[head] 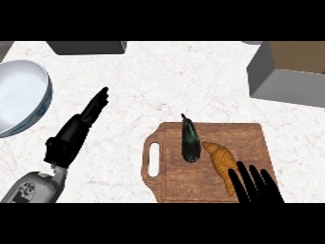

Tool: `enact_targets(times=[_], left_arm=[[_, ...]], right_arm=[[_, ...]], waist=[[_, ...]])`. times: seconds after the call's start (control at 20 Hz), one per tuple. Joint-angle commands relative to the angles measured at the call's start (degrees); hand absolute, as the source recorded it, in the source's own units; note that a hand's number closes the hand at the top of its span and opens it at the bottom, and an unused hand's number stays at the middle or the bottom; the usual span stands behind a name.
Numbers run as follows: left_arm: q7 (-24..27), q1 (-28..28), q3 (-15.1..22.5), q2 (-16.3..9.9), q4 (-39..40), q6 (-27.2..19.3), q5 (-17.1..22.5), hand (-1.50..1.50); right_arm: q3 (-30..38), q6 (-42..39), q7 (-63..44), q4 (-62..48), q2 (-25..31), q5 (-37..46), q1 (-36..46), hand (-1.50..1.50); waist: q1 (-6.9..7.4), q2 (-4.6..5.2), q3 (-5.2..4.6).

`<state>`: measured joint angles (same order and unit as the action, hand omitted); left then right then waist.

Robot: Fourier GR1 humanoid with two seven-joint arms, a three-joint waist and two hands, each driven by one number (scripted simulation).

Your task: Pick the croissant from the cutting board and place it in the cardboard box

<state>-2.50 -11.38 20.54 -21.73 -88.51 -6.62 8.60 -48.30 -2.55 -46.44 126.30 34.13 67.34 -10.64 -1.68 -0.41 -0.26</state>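
croissant (221, 162) on the cutting board (249, 138) beside an eggplant (190, 140). we see right robot hand (255, 183) spread, fingers at its lower end; left robot hand (80, 128) straight over the table (179, 81). cardboard box (299, 71) top right.

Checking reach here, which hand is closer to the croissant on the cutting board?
Right. The right hand is beside the croissant, fingers at its lower end; the left hand is off the cutting board, well left.
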Motion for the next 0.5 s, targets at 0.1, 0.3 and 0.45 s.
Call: enact_targets(times=[0.1, 0.3, 0.45], left_arm=[[-1.5, -3.3, -0.8, 2.7, 1.6, 2.0, -2.3, 0.0], [1.6, -1.6, -4.3, 2.1, 2.9, 5.4, -0.9, 0.0], [-0.3, -2.5, -2.3, 6.0, 2.6, 2.9, -5.2, 0.0]], right_arm=[[-3.3, -12.0, -9.0, 0.7, -12.5, 2.7, 4.5, -1.5], [-2.3, -15.2, -10.6, -2.7, -18.5, 2.9, 7.7, -1.5], [1.3, -10.9, -5.6, -10.8, -17.9, 2.2, 8.0, -1.5]], waist=[[1.53, 0.4, 0.24], [1.76, 0.41, 0.23], [1.66, 0.43, 0.26]])
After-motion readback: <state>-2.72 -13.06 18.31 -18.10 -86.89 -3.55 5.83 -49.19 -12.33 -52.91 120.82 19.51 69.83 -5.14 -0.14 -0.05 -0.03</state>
